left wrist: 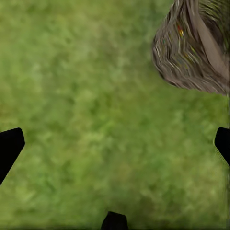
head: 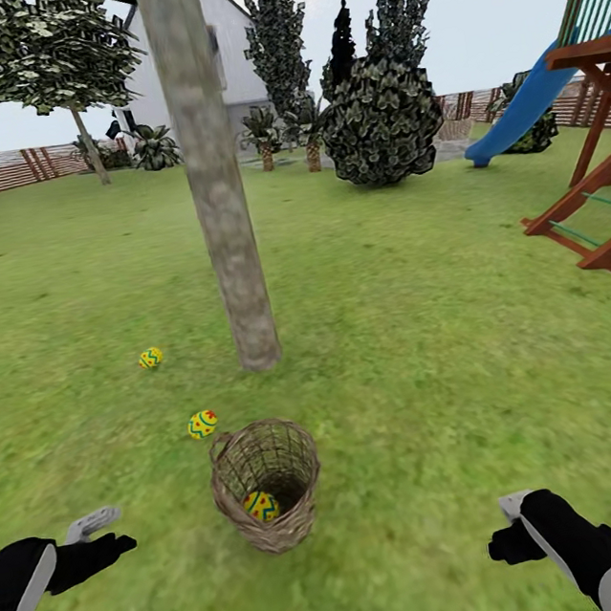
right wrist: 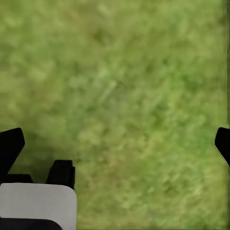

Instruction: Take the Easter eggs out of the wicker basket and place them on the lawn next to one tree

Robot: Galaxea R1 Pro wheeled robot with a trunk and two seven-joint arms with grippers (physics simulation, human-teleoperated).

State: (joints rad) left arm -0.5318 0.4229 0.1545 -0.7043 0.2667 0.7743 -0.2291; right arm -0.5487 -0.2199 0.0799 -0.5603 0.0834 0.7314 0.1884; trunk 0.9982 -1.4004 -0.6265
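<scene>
Left tool and right tool hang low over the lawn, both released, holding nothing. Between them, slightly ahead, the basket stands upright, one egg inside. Second egg on grass just beside its rim. Third egg farther, left of the tree.
</scene>
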